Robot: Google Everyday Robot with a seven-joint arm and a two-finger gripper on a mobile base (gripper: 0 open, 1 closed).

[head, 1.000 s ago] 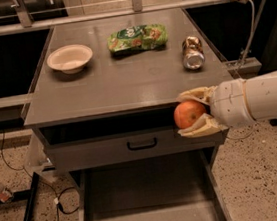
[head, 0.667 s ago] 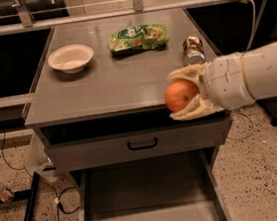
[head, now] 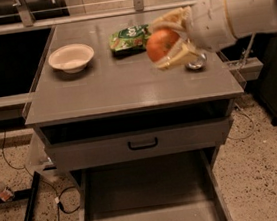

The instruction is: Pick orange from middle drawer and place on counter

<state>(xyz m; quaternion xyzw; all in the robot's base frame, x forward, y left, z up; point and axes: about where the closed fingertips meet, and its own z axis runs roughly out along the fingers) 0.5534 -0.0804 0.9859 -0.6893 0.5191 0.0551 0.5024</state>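
My gripper (head: 166, 42) is shut on the orange (head: 161, 44), a small round fruit, and holds it in the air above the right part of the counter (head: 125, 86). The arm reaches in from the upper right. The middle drawer (head: 148, 207) is pulled out at the bottom of the camera view, and the part of its flat grey floor that shows is bare.
On the counter stand a white bowl (head: 71, 57) at the left, a green snack bag (head: 128, 38) at the back middle, and a metal can (head: 196, 62) partly hidden behind the gripper. A drawer front with a black handle (head: 142, 143) sits below the counter's edge.
The gripper has lifted the orange from in front of the counter's front edge to above the counter top, moving up and back.
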